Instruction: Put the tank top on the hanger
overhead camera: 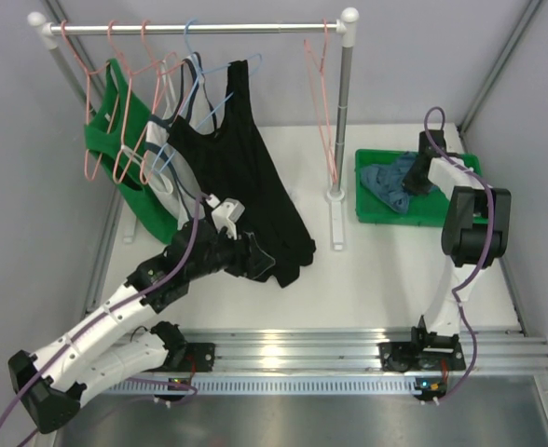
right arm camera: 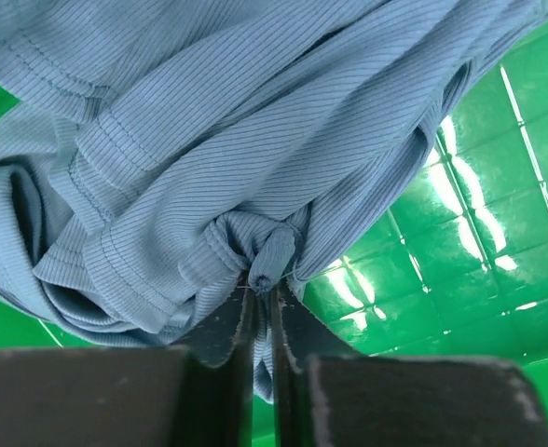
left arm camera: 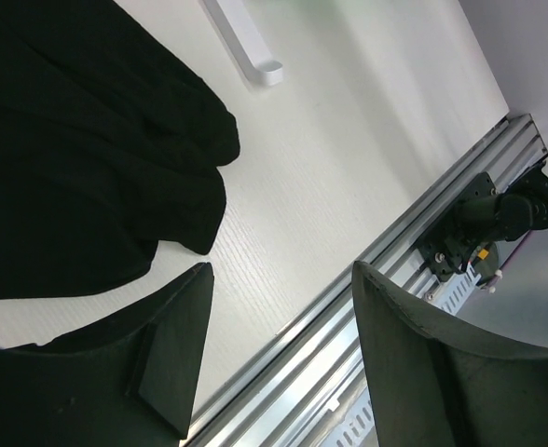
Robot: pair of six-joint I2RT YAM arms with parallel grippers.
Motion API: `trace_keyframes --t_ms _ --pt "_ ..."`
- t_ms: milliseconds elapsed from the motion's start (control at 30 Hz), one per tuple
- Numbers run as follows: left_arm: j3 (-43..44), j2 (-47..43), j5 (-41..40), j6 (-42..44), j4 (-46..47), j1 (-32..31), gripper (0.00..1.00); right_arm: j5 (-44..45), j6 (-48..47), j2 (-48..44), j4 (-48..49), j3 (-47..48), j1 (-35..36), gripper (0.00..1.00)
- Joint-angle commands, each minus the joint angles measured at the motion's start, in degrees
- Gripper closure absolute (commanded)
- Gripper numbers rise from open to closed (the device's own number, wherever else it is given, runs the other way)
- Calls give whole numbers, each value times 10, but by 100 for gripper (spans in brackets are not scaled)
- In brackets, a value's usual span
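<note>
At the far left, a metal clothes rail [overhead camera: 199, 28] is carrying a row of wire hangers, with a bright green sleeveless top [overhead camera: 106, 130] hanging at the left end and a long black fabric tank top [overhead camera: 246, 177] hanging to its right, its hem lying on the white table [overhead camera: 376, 279]. The left gripper [left arm camera: 281, 279] is hovering just beside that black hem, its fingers spread wide with nothing between them. Further right, the thin salmon-pink wire hanger [overhead camera: 319, 102] is hanging bare from the right end of the rail. At the far right, the dusty blue-teal tank top of soft ribbed fabric [right arm camera: 209, 140] is lying crumpled inside a green plastic tray [overhead camera: 414, 222]. The right gripper [right arm camera: 263, 298] is reaching down into the tray, its fingers pressed together and pinching a bunched fold of the blue-teal tank top.
</note>
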Motion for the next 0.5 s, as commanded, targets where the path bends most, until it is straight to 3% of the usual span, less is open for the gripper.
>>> trace_keyframes --t_ms 0,467 --pt "23 5 3 14 8 -2 34 -14 -13 -39 17 13 -5 100" --pt "36 -7 -9 26 20 -2 34 -47 6 -182 -42 47 -4 100"
